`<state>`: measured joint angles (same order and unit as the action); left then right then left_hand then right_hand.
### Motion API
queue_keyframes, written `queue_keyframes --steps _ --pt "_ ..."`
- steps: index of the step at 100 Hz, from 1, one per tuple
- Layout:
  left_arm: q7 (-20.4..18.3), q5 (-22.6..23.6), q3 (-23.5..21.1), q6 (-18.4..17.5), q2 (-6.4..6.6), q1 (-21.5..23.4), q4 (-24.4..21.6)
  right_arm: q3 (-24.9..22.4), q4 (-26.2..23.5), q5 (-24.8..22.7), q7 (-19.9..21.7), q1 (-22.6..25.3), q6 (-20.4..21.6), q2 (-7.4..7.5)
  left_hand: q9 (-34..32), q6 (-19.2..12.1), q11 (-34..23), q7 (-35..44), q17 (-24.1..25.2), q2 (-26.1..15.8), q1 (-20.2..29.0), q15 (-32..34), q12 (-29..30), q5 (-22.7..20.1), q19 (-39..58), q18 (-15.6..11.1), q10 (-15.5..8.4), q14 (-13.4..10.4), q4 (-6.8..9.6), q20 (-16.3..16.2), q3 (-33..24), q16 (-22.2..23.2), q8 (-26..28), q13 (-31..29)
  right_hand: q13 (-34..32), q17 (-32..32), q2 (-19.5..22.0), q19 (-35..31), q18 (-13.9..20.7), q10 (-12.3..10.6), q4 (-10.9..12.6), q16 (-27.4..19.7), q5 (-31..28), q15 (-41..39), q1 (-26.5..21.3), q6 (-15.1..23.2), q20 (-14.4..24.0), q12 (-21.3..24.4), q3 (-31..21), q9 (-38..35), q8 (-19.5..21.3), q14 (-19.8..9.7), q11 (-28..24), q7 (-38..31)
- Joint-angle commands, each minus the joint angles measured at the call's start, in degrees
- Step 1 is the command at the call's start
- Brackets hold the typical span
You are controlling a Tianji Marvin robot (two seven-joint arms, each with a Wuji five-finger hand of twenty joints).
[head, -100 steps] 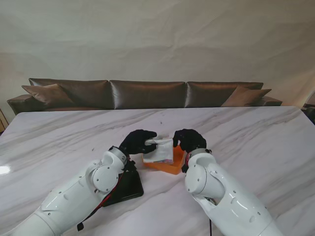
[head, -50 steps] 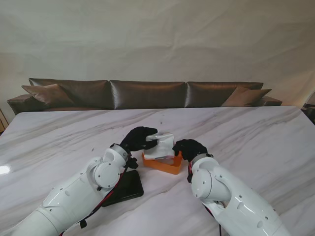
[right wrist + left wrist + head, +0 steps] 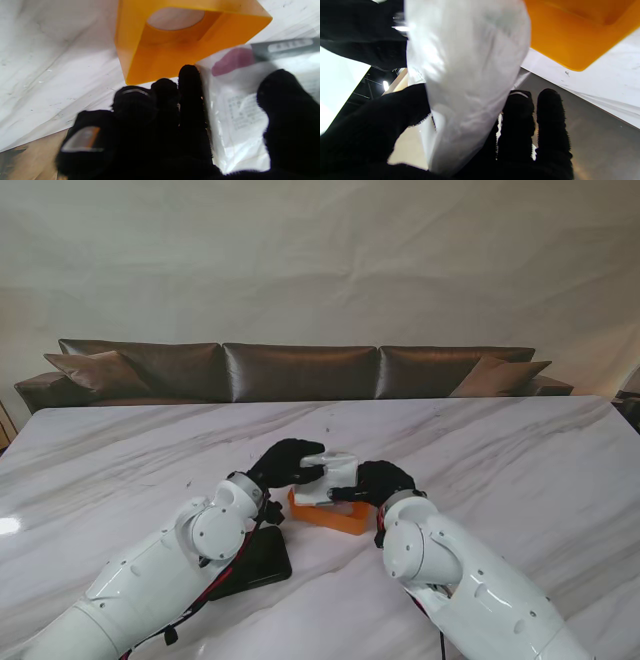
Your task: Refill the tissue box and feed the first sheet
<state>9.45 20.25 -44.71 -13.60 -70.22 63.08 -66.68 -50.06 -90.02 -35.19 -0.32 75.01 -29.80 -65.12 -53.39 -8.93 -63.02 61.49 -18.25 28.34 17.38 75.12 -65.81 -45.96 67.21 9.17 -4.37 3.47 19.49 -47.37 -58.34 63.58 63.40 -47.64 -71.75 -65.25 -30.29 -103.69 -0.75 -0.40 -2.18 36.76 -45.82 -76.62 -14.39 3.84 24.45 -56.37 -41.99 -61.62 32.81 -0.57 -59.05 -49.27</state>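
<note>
**Q:** What does the figure show, and where is the task's object?

**A:** Both gloved hands hold the wrapped tissue pack (image 3: 333, 476) above the orange tissue box (image 3: 330, 514). The left hand (image 3: 283, 464) is closed on the pack's left end; the right hand (image 3: 376, 481) pinches its right end between thumb and fingers (image 3: 190, 105). The box lies directly beneath both hands, open side up, its round dispensing hole (image 3: 175, 18) facing the marble table (image 3: 520, 450).

**Q:** What could go wrong?

**A:** The soft wrapper could slide through the fingers, or the pack could catch on the box rim and push the light box away, since nothing steadies it.

**Q:** What remains unclear?

**A:** Whether the wrapper is already opened, and what the dark flat object (image 3: 255, 560) beside the left forearm is.
</note>
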Motion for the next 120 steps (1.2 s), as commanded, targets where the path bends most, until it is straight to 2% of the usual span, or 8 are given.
queue_keyframes --steps 1,22,45,63,88,100,108,120 --pt "-1.4 -0.2 0.0 -0.4 -0.07 0.4 -1.3 0.1 1.0 0.7 -0.6 -0.1 1.2 -0.98 -1.2 -3.7 -2.3 2.0 1.2 -3.4 0.4 2.3 -1.0 -3.1 12.9 0.2 0.4 -0.7 3.11 -1.5 -4.4 0.8 1.6 -1.1 -3.6 -1.7 1.7 -5.8 11.8 -2.3 2.0 0.7 -2.1 -3.6 -3.4 5.7 0.6 -0.1 0.9 -3.3 -3.4 3.8 -2.0 -1.3" --pt "-3.5 -2.4 0.0 -0.5 0.15 0.7 -2.1 0.0 3.5 3.9 -6.2 -0.3 3.6 -2.86 -1.4 -3.5 -2.3 2.2 1.4 -3.6 0.2 2.3 -1.0 -3.3 12.7 0.4 0.7 -0.4 3.89 -1.7 -4.7 0.8 1.9 -1.2 -3.5 -3.0 -1.4 -7.8 11.8 -2.7 5.0 2.3 -4.6 -6.8 -11.6 13.3 1.0 -2.1 -5.6 -8.5 -10.3 3.7 -4.6 -14.1" --pt "-4.5 -2.3 0.2 1.0 0.35 0.4 -1.7 -1.1 4.5 6.2 -10.5 0.4 4.8 -4.19 0.4 -4.7 0.2 -2.0 1.9 -3.7 2.9 -0.1 -0.2 -0.9 11.8 -0.1 0.2 -0.4 0.15 -1.0 -0.8 0.3 -0.7 0.3 -3.5 -3.6 -1.2 -11.1 12.1 -4.2 34.0 4.9 -15.9 -11.7 -2.2 14.8 3.4 -5.8 -16.7 -14.5 6.9 1.6 -11.9 -18.3" --pt "-2.8 -2.1 0.0 0.9 -0.13 0.4 -0.6 -1.8 3.7 4.8 -10.6 1.2 4.7 -3.85 5.0 -2.3 4.2 -10.0 3.1 -4.8 3.3 -4.6 5.9 4.5 10.8 -0.5 -0.2 0.1 -8.46 0.6 13.6 -0.6 -17.8 3.0 -3.6 -3.9 -1.9 -12.6 12.3 -4.3 35.8 6.4 -21.4 -14.1 -3.5 13.6 4.7 -6.3 -14.9 -17.9 9.6 1.1 -13.8 -19.1" --pt "-0.8 -0.5 -1.2 1.7 -0.14 0.8 -0.7 -2.3 2.9 4.4 -8.9 1.4 3.4 -3.40 16.1 5.5 9.3 -29.8 6.5 -12.2 1.1 -10.8 8.7 17.4 8.8 -2.1 -1.3 -0.7 -10.98 1.8 36.2 0.7 -36.8 10.7 -3.6 -4.0 -1.2 -12.7 12.4 -4.0 39.9 7.1 -22.4 -14.4 -3.8 12.9 5.6 -6.3 -14.0 -18.8 10.9 1.0 -13.4 -17.9" --pt "-0.5 0.5 -2.1 2.5 0.16 1.4 -1.5 -2.4 2.9 6.1 -8.9 1.2 1.9 -3.78 18.0 6.3 9.9 -32.1 7.2 -12.1 1.7 -11.5 9.2 19.5 8.5 -2.3 -1.4 -0.8 -11.43 1.8 38.9 1.0 -40.1 11.9 -3.5 -4.0 2.9 -13.0 12.0 -3.4 55.0 7.6 -22.5 -14.6 1.6 12.6 6.3 -5.8 -19.1 -19.6 9.8 1.4 -13.0 -18.3" --pt "-0.5 1.5 -2.8 3.2 0.52 2.0 -2.1 -2.4 2.8 7.0 -8.6 1.0 0.6 -3.96 18.6 6.6 10.1 -32.8 7.4 -12.1 1.8 -11.8 9.4 20.2 8.4 -2.4 -1.4 -0.8 -11.48 1.7 39.8 1.1 -41.1 12.3 -3.6 -4.0 51.1 -13.1 11.8 -3.2 36.3 7.7 -21.7 -14.7 41.7 13.4 6.6 -5.3 -47.6 -19.9 7.6 1.5 -13.1 -19.9" --pt "-0.7 3.0 -4.4 4.4 1.20 3.3 -3.4 -2.5 2.2 8.6 -8.3 0.8 -1.5 -4.29 18.9 7.1 10.3 -33.7 7.5 -12.6 2.4 -12.2 9.6 20.2 8.2 -2.3 -1.3 -0.8 -11.55 1.7 41.5 1.3 -42.7 12.7 -3.5 -4.0 57.0 -13.2 11.6 -2.8 33.3 7.7 -21.8 -14.7 44.5 12.8 6.7 -4.8 -48.0 -20.4 7.2 1.7 -12.7 -19.8"
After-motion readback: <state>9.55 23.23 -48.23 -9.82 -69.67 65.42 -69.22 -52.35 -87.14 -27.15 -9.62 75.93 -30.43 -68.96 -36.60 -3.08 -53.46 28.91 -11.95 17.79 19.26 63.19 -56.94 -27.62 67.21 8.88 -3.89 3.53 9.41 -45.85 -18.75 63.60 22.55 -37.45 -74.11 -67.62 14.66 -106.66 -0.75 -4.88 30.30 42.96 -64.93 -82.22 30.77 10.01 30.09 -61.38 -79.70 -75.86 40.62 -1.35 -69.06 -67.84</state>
